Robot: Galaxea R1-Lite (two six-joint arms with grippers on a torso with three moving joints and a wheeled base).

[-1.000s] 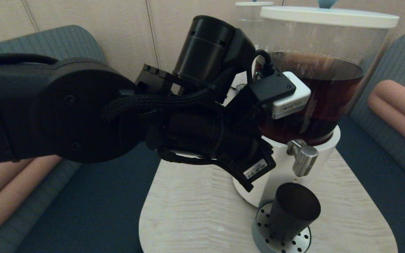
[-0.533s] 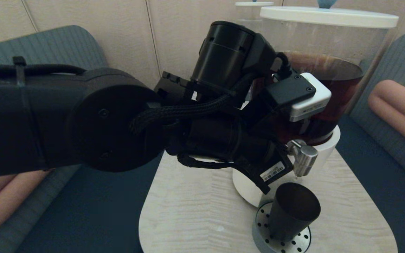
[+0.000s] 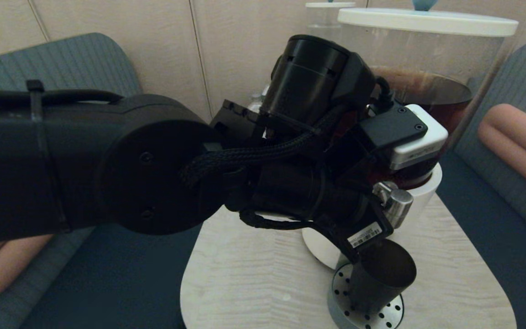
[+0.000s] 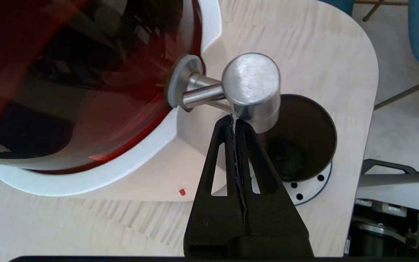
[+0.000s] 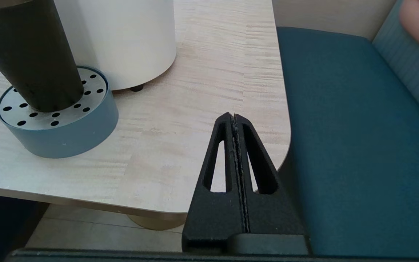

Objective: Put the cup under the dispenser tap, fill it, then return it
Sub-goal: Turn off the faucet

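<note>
Beside the dispenser tap (image 4: 251, 89) — left end effector (image 4: 233, 117), pressed closed and empty, has moved nearer.

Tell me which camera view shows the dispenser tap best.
The left wrist view: the dispenser tap shows whole, stem and knob, unblocked. In the head view the left arm hides part of it. The right wrist view misses it entirely.

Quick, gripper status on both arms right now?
Left gripper: shut, holding nothing, tips right by the dispenser tap above the cup.
Right gripper: shut, empty, parked beside the table.
</note>
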